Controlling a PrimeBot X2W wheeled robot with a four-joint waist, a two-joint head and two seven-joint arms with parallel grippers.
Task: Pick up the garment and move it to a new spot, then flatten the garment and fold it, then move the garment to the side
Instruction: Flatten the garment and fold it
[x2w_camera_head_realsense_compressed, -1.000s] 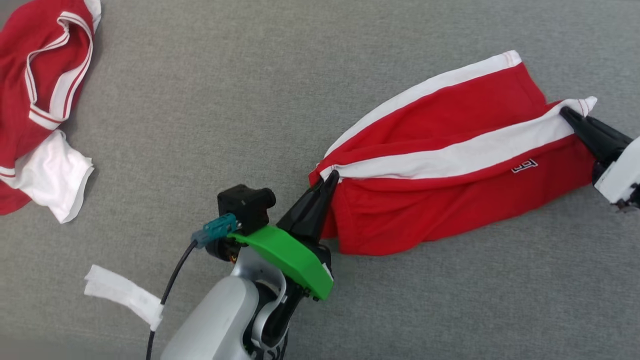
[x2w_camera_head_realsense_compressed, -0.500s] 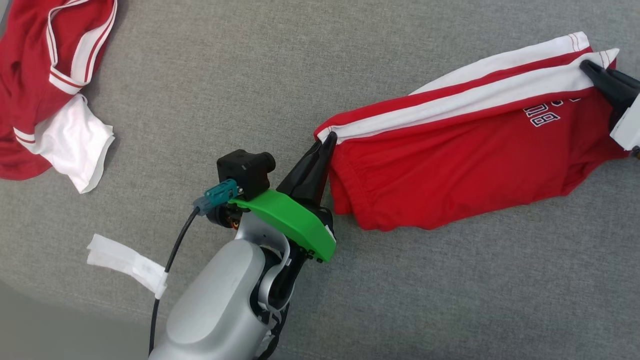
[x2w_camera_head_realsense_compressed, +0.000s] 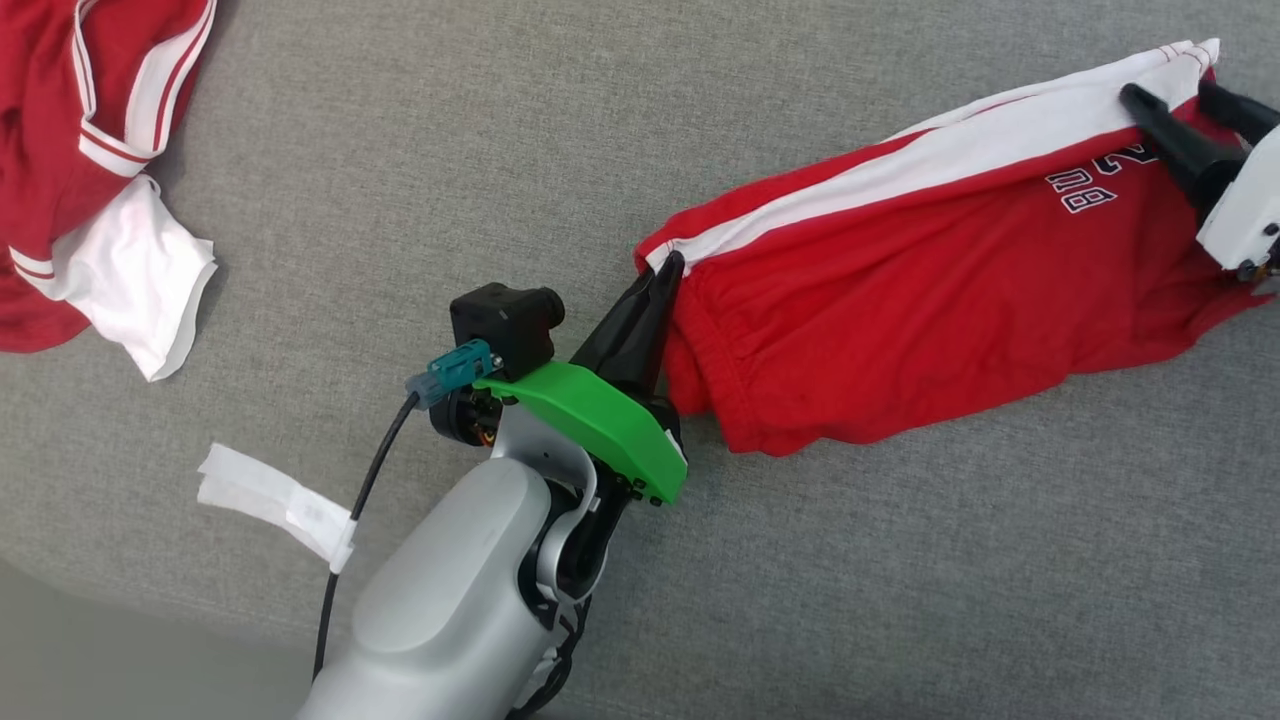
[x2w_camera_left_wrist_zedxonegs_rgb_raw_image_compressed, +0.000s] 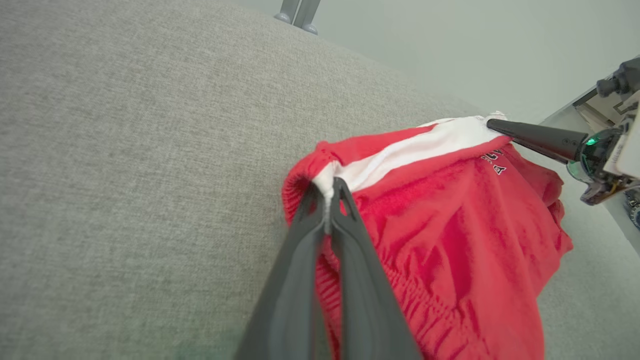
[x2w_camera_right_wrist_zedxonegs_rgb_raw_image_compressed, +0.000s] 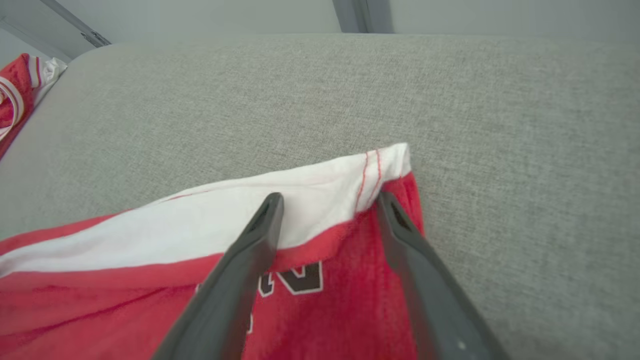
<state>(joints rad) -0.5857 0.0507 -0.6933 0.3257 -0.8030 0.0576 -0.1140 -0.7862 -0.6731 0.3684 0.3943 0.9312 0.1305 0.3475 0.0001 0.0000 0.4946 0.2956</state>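
At far left, a crumpled red-and-white jersey (x2w_camera_head_realsense_compressed: 70, 150) lies on the grey woven fabric surface (x2w_camera_head_realsense_compressed: 420, 180), with a white tape strip (x2w_camera_head_realsense_compressed: 270, 497) lower down. At centre, the left gripper (x2w_camera_head_realsense_compressed: 670, 268) is pinched tight on the waistband corner of the red cotton shorts with a white side stripe (x2w_camera_head_realsense_compressed: 950, 290). The shorts stretch rightward across the surface. At far right, the right gripper (x2w_camera_head_realsense_compressed: 1168, 92) has its fingers spread apart over the shorts' hem corner.

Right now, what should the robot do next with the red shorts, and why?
Probably open the left tool too, since it is clamped on the waistband corner. The right tool stands open over the hem, and the red shorts lie stretched on the grey surface.
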